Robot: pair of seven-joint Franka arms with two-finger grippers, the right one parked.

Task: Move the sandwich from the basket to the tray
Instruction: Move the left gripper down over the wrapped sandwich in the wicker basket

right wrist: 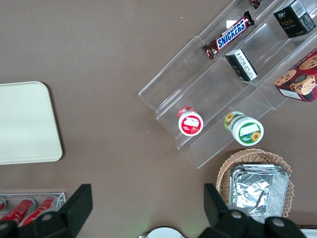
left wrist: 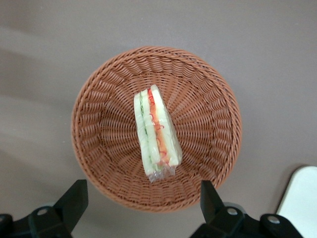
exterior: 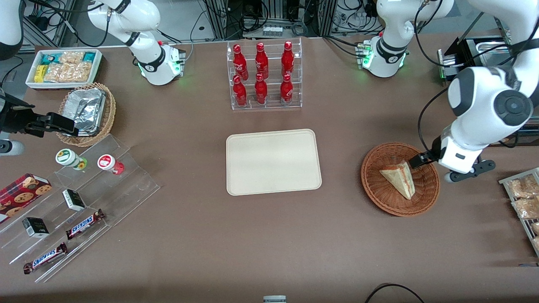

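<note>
Triangular pale-bread sandwich (left wrist: pixel 156 131) with red and green filling sits in the round reddish-brown wicker basket (left wrist: pixel 99 89), black two-finger gripper (left wrist: pixel 143 201) spread wide open, hanging well above the basket's rim, not touching it.

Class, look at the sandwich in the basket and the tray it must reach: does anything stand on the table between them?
Nothing visible does. The sandwich lies in the basket; bare table separates it from the tray, which holds nothing. The open pincer hangs above the basket, nothing between it and the sandwich.
</note>
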